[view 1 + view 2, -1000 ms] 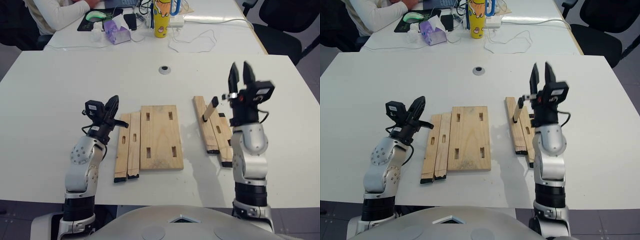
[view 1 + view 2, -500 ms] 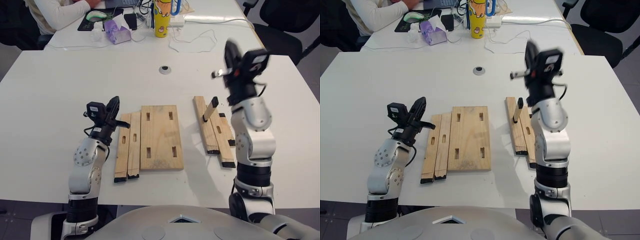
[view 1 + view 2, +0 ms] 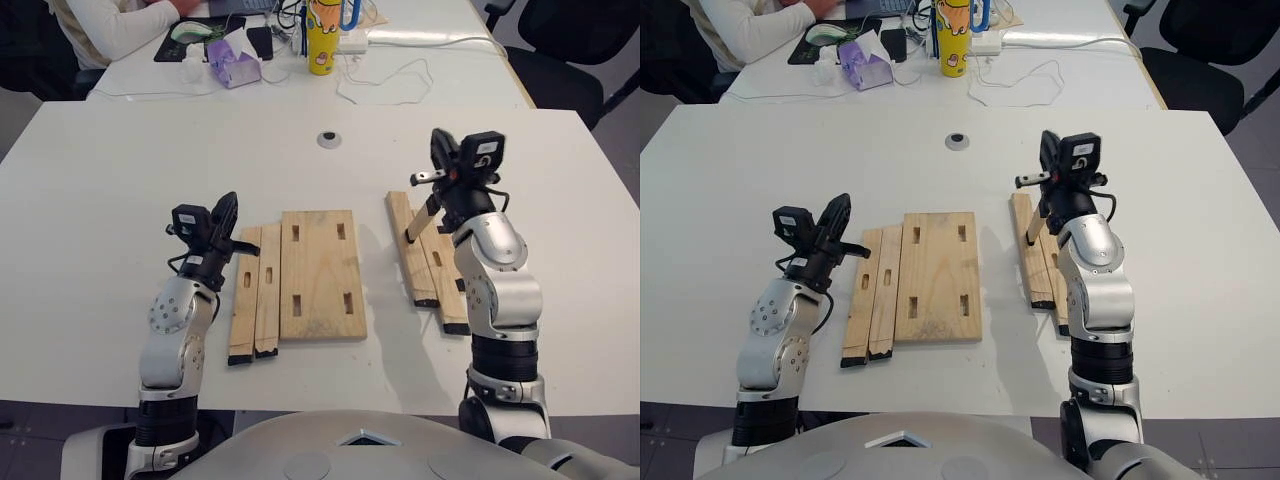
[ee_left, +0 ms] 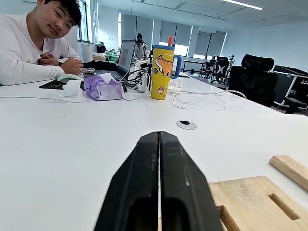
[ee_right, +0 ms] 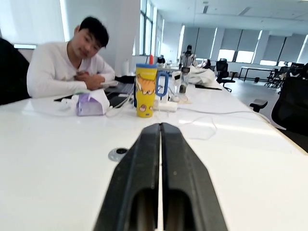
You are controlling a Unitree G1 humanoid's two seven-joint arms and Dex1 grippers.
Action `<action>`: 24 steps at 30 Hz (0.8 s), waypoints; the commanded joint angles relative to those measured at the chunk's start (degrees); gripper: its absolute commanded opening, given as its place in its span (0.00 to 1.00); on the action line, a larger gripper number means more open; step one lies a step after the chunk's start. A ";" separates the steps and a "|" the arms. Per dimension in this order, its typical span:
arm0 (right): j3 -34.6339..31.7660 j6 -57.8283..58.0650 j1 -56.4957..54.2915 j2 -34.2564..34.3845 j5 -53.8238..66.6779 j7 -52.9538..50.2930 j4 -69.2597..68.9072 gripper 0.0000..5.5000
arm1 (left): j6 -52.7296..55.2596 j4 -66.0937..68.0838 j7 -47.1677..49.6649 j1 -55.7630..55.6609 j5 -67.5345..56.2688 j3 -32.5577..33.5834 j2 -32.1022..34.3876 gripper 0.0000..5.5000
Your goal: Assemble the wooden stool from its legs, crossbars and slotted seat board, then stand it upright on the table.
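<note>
The slotted seat board (image 3: 322,272) lies flat mid-table. Two slotted wooden pieces (image 3: 256,291) lie side by side against its left edge. To its right lie two black-tipped legs (image 3: 427,262), with a short crossbar (image 3: 420,218) standing upright in the left one. My left gripper (image 3: 229,205) hovers shut and holding nothing just left of the left pieces; in the left wrist view its fingers (image 4: 159,183) point past the board's corner (image 4: 250,202). My right gripper (image 3: 439,150) is raised above the far end of the legs, shut and holding nothing, its fingers (image 5: 160,178) pressed together.
A round cable grommet (image 3: 329,139) sits in the table beyond the board. A second table behind carries a yellow mug (image 3: 322,40), a purple tissue pack (image 3: 232,65) and cables. Bare tabletop lies to the far left and far right.
My right gripper, open and held high a second ago, has swung left and down and is now shut. The left arm has barely moved. The wooden parts lie as before.
</note>
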 commanded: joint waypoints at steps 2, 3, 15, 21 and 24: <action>-7.52 -4.97 -5.09 -1.46 1.55 -2.83 1.17 0.00 | -0.90 0.02 0.99 0.86 1.11 -0.23 -0.84 0.00; -8.39 -3.02 -4.88 -2.96 1.68 -2.14 3.00 0.00 | -1.23 0.14 1.23 1.00 1.22 -0.21 -1.10 0.00; -2.33 20.52 10.49 -20.82 7.31 22.14 5.24 0.29 | -7.66 2.23 5.98 3.33 4.45 -1.08 -5.90 0.00; -0.57 29.09 9.24 -27.42 12.21 29.88 -0.96 0.46 | -11.81 4.15 8.78 4.20 6.67 -1.92 -9.09 0.00; 0.13 34.39 9.30 -30.13 14.22 31.77 -2.70 0.54 | -13.51 5.16 9.78 4.30 7.39 -1.97 -10.21 0.00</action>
